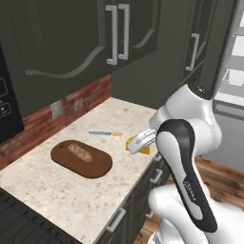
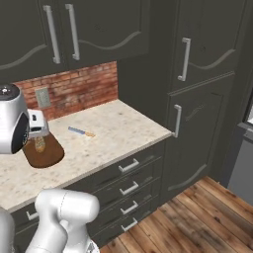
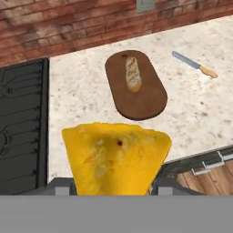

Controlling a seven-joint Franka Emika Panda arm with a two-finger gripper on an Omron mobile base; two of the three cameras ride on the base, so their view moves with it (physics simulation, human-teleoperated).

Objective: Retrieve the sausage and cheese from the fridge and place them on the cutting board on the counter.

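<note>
One item of the two is in my grip: the cheese (image 3: 116, 157), a yellow-orange wedge, sits clamped in the end effector (image 1: 139, 142), which is closed on it at the near edge of the surface (image 1: 57, 186). In the hand view the wedge hangs large in the foreground, its broad side toward the lens and its edges tapering down toward the fingers. From the left base view I see a sliver of yellow just beside the white hand.

Ahead of the end effector, farther in over the surface toward the brick wall (image 3: 68, 20), lies the cutting board (image 3: 148, 98), a dark oval lying flat. Its long axis runs nearly straight away from the hand in the hand view, leaning slightly to one side. A tan bread-like oblong (image 3: 132, 74) already rests along that axis on the board's far half, so I judge the nearer half the freer landing spot. A knife (image 3: 193, 64) lies apart from the board, off to its right in the hand view, and the black stovetop (image 3: 20, 127) lies to its left.

My next move, as I read it, is a forward reach and a lowering onto the board. I cannot see the sausage.
</note>
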